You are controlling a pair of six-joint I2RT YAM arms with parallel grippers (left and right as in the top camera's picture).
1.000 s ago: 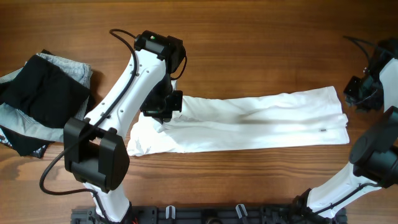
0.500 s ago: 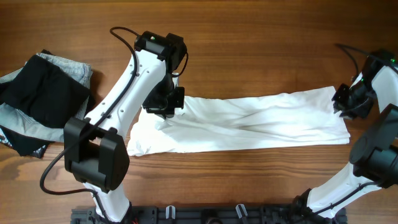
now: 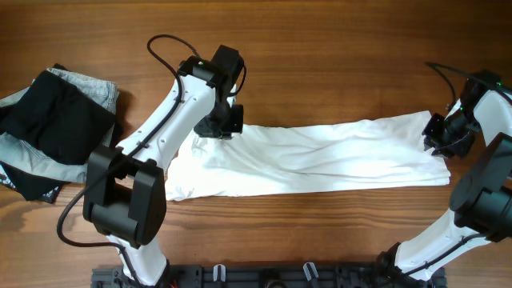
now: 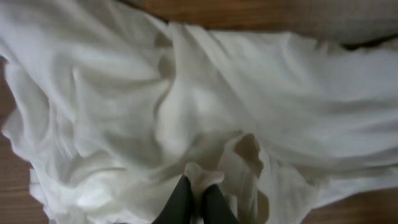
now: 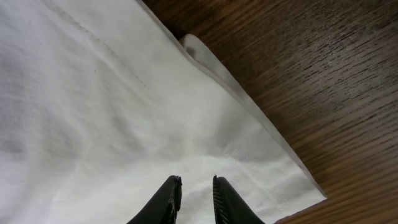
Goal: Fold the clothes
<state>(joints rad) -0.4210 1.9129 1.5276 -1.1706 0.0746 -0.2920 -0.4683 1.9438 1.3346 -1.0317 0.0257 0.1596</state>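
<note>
The clothes, one large white wrinkly shirt [image 3: 336,152], lie as a long band across the wooden table. My left gripper [image 3: 216,132] sits at the band's upper left. In the left wrist view it [image 4: 198,185] is shut on a small pinch of the white fabric [image 4: 186,112], which bunches around the fingertips. My right gripper [image 3: 438,138] is over the shirt's right end. In the right wrist view it [image 5: 196,185] stands narrowly open just above flat cloth [image 5: 93,112], close to the shirt's corner, with nothing between the fingers.
A pile of black and pale grey folded garments [image 3: 48,132] lies at the left edge of the table. Bare wood [image 3: 336,56] stretches behind the shirt and in front of it. A dark rail [image 3: 264,276] runs along the near edge.
My left gripper has shifted a little toward the far side with the fabric pinched, rumpling the left end. My right gripper has come in from beyond the right edge onto the shirt's end.
</note>
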